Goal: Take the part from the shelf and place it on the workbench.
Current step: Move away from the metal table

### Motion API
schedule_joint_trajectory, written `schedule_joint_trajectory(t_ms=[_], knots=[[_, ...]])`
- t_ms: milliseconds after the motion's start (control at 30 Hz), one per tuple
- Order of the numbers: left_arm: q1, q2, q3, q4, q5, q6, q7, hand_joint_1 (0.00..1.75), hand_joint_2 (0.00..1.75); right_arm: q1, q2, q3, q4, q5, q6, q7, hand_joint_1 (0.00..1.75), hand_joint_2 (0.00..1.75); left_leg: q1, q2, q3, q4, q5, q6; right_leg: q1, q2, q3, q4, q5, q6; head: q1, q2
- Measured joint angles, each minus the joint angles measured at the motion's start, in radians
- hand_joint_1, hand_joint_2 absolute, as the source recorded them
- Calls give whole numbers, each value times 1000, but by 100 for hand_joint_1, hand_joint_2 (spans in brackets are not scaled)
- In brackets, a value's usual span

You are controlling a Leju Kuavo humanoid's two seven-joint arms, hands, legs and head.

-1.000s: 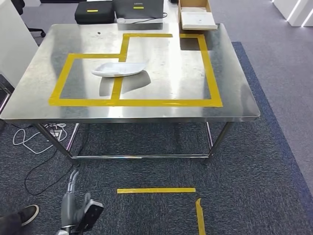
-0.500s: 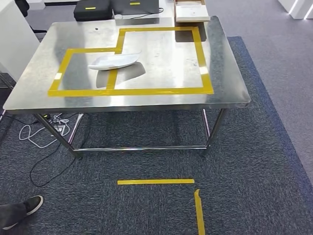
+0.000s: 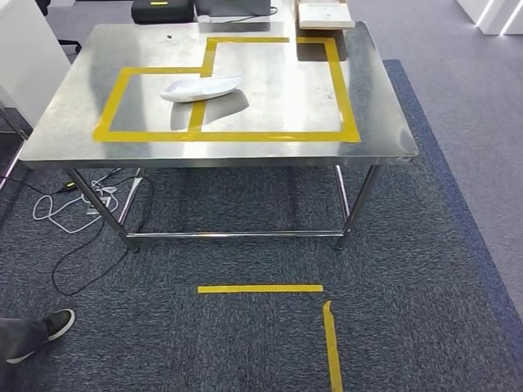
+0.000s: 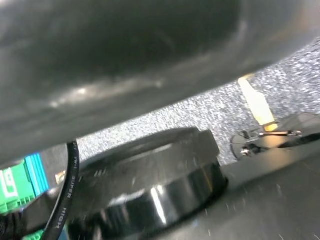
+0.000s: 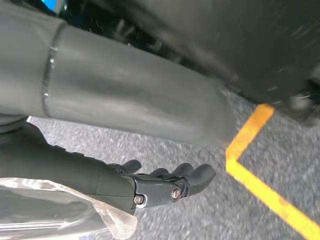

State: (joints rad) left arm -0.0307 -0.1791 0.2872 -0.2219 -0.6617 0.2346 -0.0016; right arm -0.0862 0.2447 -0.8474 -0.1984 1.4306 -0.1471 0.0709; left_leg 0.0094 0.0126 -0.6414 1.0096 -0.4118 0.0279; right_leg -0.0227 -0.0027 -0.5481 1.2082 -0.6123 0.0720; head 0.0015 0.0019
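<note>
Part (image 3: pixel 201 86): a white, shallow, elongated shell. It lies on the workbench (image 3: pixel 370 122) in the far-left quarter, straddling the yellow tape (image 3: pixel 228 135) line that divides the smaller left rectangle from the larger one. Judging by how things lie, placement looks done.

Handling (judgement): thin-walled moulded piece, likely light and fairly stiff, with a smooth glossy skin that could slip. It rests on its curved belly with the ends lifted, so it may rock if nudged. Best hold is across the narrow width near the middle, with fingers under one long rim. The tapered ends look weakest.

Right hand (image 5: pixel 158 185): hangs over the carpet, dark fingers stretched out and lightly curved, nothing between them. A pale translucent patch sits beside it; I cannot identify it. Left hand: state cannot be told.

Surroundings: black case (image 3: pixel 162 10) and a flat light box (image 3: pixel 325 15) sit past the bench's far edge. Loose cables (image 3: pixel 68 208) lie on the floor under the left end. A person's shoe (image 3: pixel 59 322) is at the near left. Floor tape marks (image 3: pixel 260 288) lie in front. The near edge is unobstructed; the cables and the shoe are the trip risks.
</note>
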Motion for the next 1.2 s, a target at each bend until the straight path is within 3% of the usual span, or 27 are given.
schedule_joint_trajectory(t_ms=[33, 100, 133, 200, 233, 267, 367, 400, 433, 467, 533, 567, 633, 667, 700, 767, 800, 867, 900, 933, 967, 1000, 1033, 1100, 1133, 1200], knots=[[-1, 4, -5, 1, -4, -3, 0, 0, 0, -2, -1, 0, 0, -1, 8, -6, 0, 0, 2, -1, -16, 7, 10, -8, -6, 1, 47, -66, 20, 9, 0, 0], [-2, 10, -11, 3, -8, -6, 0, 0, 0, -5, -2, 0, 0, -2, 13, -20, 0, 0, 4, -2, -38, 21, 27, -23, -8, 5, 124, -191, 15, 6, 1, 0], [-3, 13, -12, 4, -9, -8, 0, 0, 0, -6, -2, -1, 0, -2, 11, -28, 0, 0, 3, -3, -43, 24, 38, -28, -6, 7, 138, -221, 4, -2, 2, 0], [-2, 15, -13, 7, -11, -14, -1, 0, 0, -5, -2, -1, 0, 3, 5, -41, 0, 0, 5, -4, -46, 20, 56, -38, -2, 4, 123, -221, 10, -29, 2, 0], [-1, 15, -14, 9, -13, -19, -2, 0, 0, -5, -2, -1, 0, 4, 4, -41, 0, 0, 7, -5, -49, 24, 43, -42, 0, 1, 112, -217, 19, -40, 2, 0], [0, 14, -14, 10, -16, -25, -3, 0, 0, -5, -2, -1, 0, 4, 3, -40, 0, 0, 8, -5, -53, 42, 9, -46, 0, -2, 100, -216, 30, -51, 1, 0], [0, 10, -19, 13, -29, -38, 14, 0, 0, -6, -2, -2, 0, -10, 8, -34, 0, 0, 9, -7, -66, 197, -161, -50, 8, -8, 58, -214, 69, -68, -3, 0], [-1, 9, -22, 14, -36, -38, 27, 0, 0, -6, -2, -4, 0, -17, 12, -34, 0, 0, 9, -7, -64, 256, -188, -49, 12, -9, 42, -212, 82, -70, -3, 0], [-2, 7, -26, 14, -45, -36, 44, 0, 0, -6, -2, -8, 0, -25, 18, -34, 0, 0, 9, -8, -56, 297, -188, -46, 16, -12, 26, -209, 94, -71, -3, 0], [-3, 7, -31, 14, -52, -33, 58, 0, 0, -7, -2, -13, 0, -30, 27, -34, 0, 0, 8, -7, -39, 310, -162, -42, 19, -16, 7, -206, 106, -73, -4, 0], [-5, 6, -36, 14, -60, -29, 79, 0, 0, -8, -2, -19, 0, -26, 47, -32, 0, 0, 2, 6, 37, 245, -103, -28, 25, -25, -25, -200, 125, -73, -4, 0], [-7, 6, -37, 14, -63, -27, 83, 0, 0, -7, -2, -20, 0, -18, 56, -31, 0, 0, -5, 20, 94, 171, -98, -20, 28, -31, -35, -198, 133, -72, -4, 0], [-14, 6, -37, 14, -70, -21, 86, 0, 0, -5, -2, -21, 0, -2, 68, -29, 0, 0, -17, 42, 190, 26, -134, -6, 30, -48, -42, -195, 147, -64, -3, 0], [-17, 6, -37, 14, -74, -18, 87, 0, 0, -5, -2, -21, 0, 4, 71, -29, 0, 0, -22, 41, 210, -16, -148, -3, 29, -59, -45, -195, 154, -59, -2, 0], [-19, 7, -37, 14, -77, -16, 88, 0, 0, -6, -2, -21, 0, 8, 73, -29, 0, 0, -24, 34, 211, -34, -149, 1, 28, -70, -48, -195, 159, -54, -2, 0], [-16, 7, -37, 15, -80, -14, 91, 0, 0, -8, -2, -20, 0, 12, 75, -30, 0, 0, -24, 20, 196, -42, -132, 12, 24, -60, -64, -174, 141, -43, -1, 0], [-13, 7, -37, 15, -81, -13, 93, 0, 0, -7, -2, -20, 0, 12, 75, -30, 0, 0, -23, 14, 187, -44, -122, 18, 22, -44, -79, -139, 111, -39, -1, 0], [-10, 7, -37, 15, -82, -13, 95, 0, 0, -3, -2, -20, 0, 13, 76, -30, 0, 0, -25, 0, 165, -42, -104, 26, 21, -11, -122, -15, 28, -35, 0, 0], [-9, 7, -37, 15, -82, -13, 95, 0, 0, -2, -2, -20, 0, 13, 76, -30, 0, 0, -26, -9, 154, -40, -96, 27, 21, -5, -138, 43, -1, -35, 0, 0], [-9, 7, -37, 15, -82, -13, 96, 0, 0, 0, -2, -20, 0, 13, 76, -30, 0, 0, -28, -19, 142, -37, -88, 27, 22, -1, -140, 74, -12, -35, -1, 0], [-8, 7, -37, 15, -82, -13, 97, 0, 0, 0, -2, -20, 0, 14, 77, -30, 0, 0, -28, -28, 132, -33, -82, 26, 22, 1, -123, 65, -4, -37, -1, 0], [-8, 7, -37, 15, -83, -13, 98, 0, 0, 0, -2, -20, 0, 16, 78, -30, 0, 0, -29, -39, 123, -29, -77, 25, 22, 5, -86, 18, 18, -39, -1, 0], [-8, 6, -38, 15, -83, -12, 99, 0, 0, 0, -2, -19, 0, 20, 80, -30, 0, 0, -28, -49, 115, -23, -74, 23, 22, 19, -37, -54, 45, -43, 0, 0], [-10, 4, -38, 15, -85, -9, 107, 0, 0, -1, -3, -17, 0, 28, 89, -29, 0, 0, -30, -69, 99, -9, -68, 17, 20, 57, 38, -178, 72, -49, -1, 0], [-11, 3, -38, 15, -87, -7, 111, 0, 0, -1, -3, -15, 0, 34, 95, -29, 0, 0, -30, -78, 91, -3, -65, 12, 19, 69, 55, -207, 73, -52, -2, 0], [-11, 1, -38, 15, -95, -4, 117, 0, 0, 1, -4, -10, 0, 48, 109, -29, 0, 0, -27, -97, 77, 3, -56, 1, 20, 61, 59, -216, 74, -58, -3, 0]])
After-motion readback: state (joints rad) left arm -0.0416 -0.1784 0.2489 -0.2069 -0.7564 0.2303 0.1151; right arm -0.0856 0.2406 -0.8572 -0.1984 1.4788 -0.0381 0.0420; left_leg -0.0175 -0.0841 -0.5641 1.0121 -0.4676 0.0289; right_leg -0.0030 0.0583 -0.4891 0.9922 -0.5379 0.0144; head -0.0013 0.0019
